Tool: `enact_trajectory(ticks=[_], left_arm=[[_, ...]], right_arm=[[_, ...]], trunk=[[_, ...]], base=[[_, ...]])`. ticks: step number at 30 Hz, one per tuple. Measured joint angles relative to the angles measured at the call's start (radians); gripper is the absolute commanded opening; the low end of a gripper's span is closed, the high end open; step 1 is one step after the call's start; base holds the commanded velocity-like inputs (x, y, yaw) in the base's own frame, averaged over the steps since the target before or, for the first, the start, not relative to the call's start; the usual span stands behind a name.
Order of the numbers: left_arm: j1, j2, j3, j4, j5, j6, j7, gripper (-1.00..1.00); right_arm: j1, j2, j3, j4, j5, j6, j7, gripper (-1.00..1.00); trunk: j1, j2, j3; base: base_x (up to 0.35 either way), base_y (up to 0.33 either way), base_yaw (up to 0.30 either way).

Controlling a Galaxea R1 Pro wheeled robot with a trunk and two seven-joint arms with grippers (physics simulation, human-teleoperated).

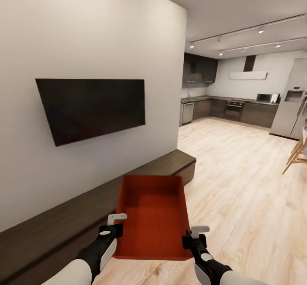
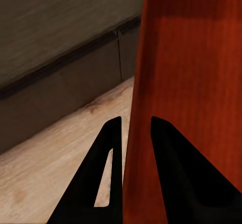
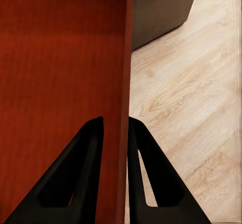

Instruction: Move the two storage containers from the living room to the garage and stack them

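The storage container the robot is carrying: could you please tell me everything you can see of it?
The storage container is an orange-red rectangular open-topped tray with thin low walls and a finely ribbed inside; it looks like plastic and appears empty. It is held roughly level above the light wood-plank floor, beside the long low dark bench. The left gripper clamps its left side wall and the right gripper its right side wall, one finger inside, one outside.

I see the storage container [image 1: 154, 216] as matt orange-red plastic with a fine ribbed texture. The bench [image 1: 64, 225] looks like dark, dull-grained wood; the floor [image 1: 243, 191] is pale, faintly glossy wood planks.
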Motion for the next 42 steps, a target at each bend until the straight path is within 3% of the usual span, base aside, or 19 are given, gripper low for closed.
enact_trajectory(ticks=[42], left_arm=[[0.000, 0.002, -0.004, 0.002, 0.005, 0.000, 0.000, -1.00]], right_arm=[[0.000, 0.003, 0.000, 0.004, 0.000, -0.001, -0.003, -1.00]], trunk=[[0.000, 0.000, 0.000]], base=[[0.000, 0.000, -0.244]])
